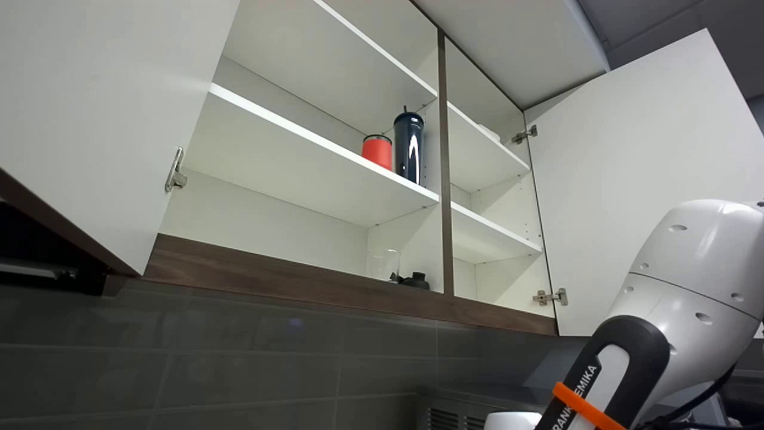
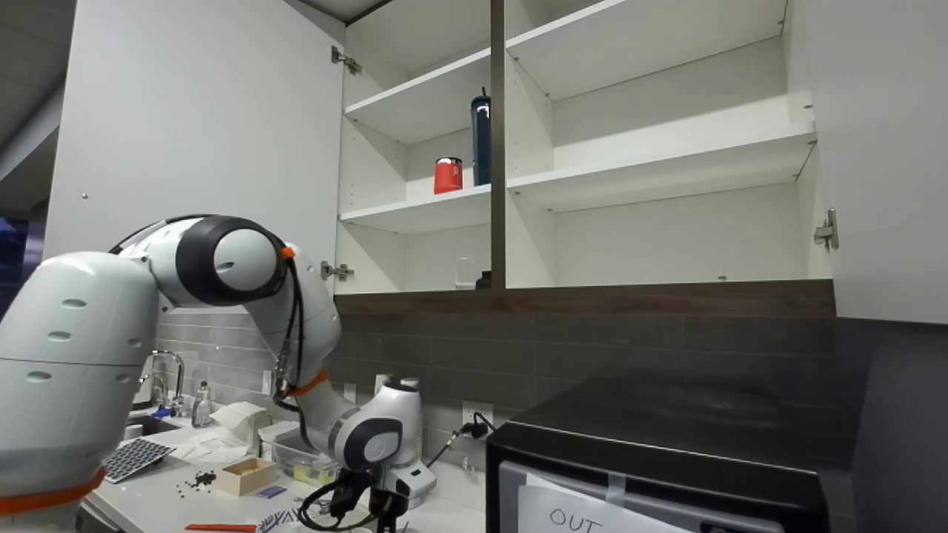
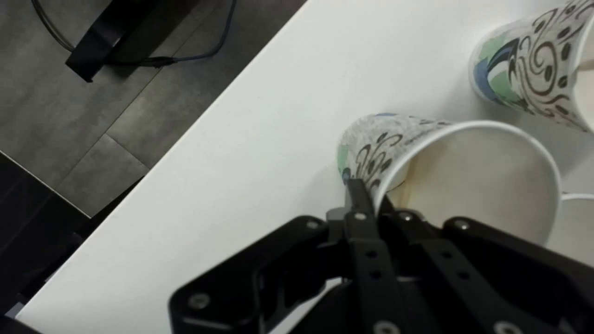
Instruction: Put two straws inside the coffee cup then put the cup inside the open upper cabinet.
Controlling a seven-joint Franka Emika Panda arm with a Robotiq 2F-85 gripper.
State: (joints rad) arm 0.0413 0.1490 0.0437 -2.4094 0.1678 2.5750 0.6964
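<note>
In the wrist view, the coffee cup [image 3: 464,176] is pinched at its rim by the gripper [image 3: 375,197]: jaws drawn narrow, one finger inside, one outside. Cup located at the white counter [image 3: 241,171], below the cabinet [image 1: 298,167]; whether it is lifted cannot be told. A tan straw [image 3: 409,183] is seen inside; a second cannot be confirmed. Another patterned cup [image 3: 543,65] and a cropped cup [image 3: 577,227], also below the cabinet, are just beside it. Step judged: straws likely loaded, cup gripped for transfer. Next, a level lift clear of the neighbours seems called for, then placement inside the cabinet; thin rim should not be crushed.

In an exterior view, the cabinet is shown open, with a red mug [image 1: 377,154], dark blue bottle [image 1: 408,146] and clear glass [image 1: 382,264] inside. "FRANK" and "EMIKA" are read on the arm [image 1: 686,275] in front of the cabinet, partly covered by an orange strap [image 1: 588,406].

In an exterior view, "OUT" is read on a paper sheet [image 2: 585,511] fixed to a black appliance [image 2: 666,422], below the cabinet.
</note>
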